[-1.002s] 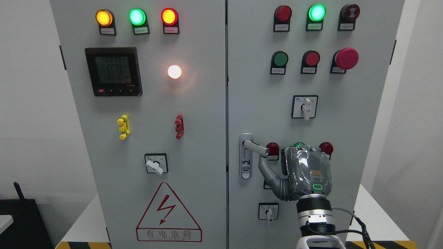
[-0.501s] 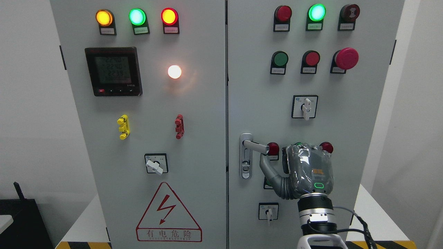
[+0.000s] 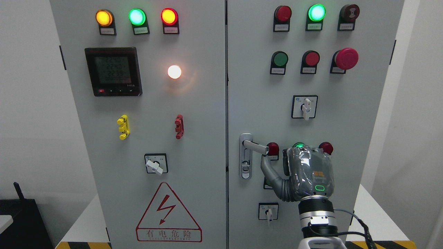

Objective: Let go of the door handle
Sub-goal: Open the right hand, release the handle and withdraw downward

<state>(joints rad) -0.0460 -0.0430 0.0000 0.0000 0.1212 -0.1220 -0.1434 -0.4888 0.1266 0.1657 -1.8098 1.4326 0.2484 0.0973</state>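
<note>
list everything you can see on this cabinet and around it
indicator lamps: six, amber, green and red, top row
digital meter: one, black, left door
white lamp: one, lit, beside meter
push buttons: two, green and red, right door
emergency stop button: one, red, right door
rotary switches: three, white knobs
warning sign: one, red triangle, left door
door handle: one, silver, right door
right hand: one, grey, thumb under handle tip

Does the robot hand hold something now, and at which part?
Nothing is held. The right hand only has its thumb tip against the underside of the door handle at its free end.
</note>
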